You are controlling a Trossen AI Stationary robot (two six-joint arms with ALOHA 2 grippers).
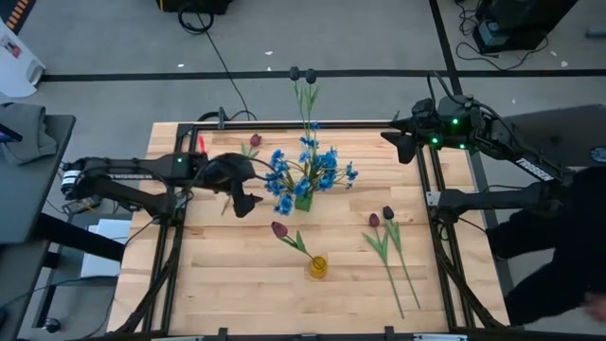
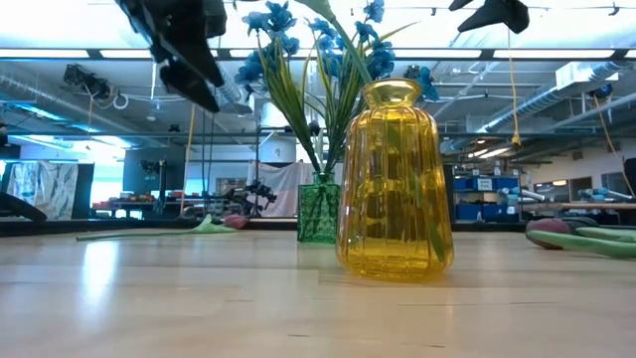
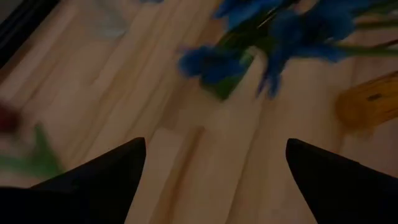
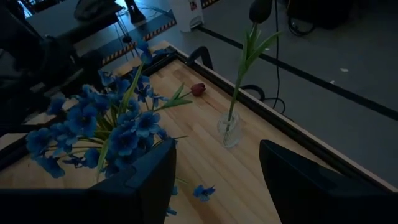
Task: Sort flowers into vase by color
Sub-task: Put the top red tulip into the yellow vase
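seen from above, the left gripper [image 1: 244, 188] hangs over the wooden table [image 1: 237, 284], its jaws spread wide and holding nothing, just beside the blue flowers [image 1: 305, 170] bunched in a green vase [image 1: 303, 201] near the table's middle. the right gripper [image 1: 401, 142] waits above the far right corner, jaws apart and empty. a yellow vase [image 1: 317, 267] toward the near edge holds one dark red tulip [image 1: 279, 229] leaning left; one more red tulip and a black one lie flat to its right, and another red bud [image 1: 254, 141] lies near the far edge. only the right wrist view plainly shows a small clear vase [image 4: 229, 130] at the far rim, holding thin dark-headed stems [image 4: 260, 9]; from overhead just the stems show, reaching past the table. the table-level view alone makes plain the yellow vase's ribbed glass, with the green vase behind it. the left wrist view gives a blurred look at the blue blossoms between its own two fingers [image 3: 99, 180].
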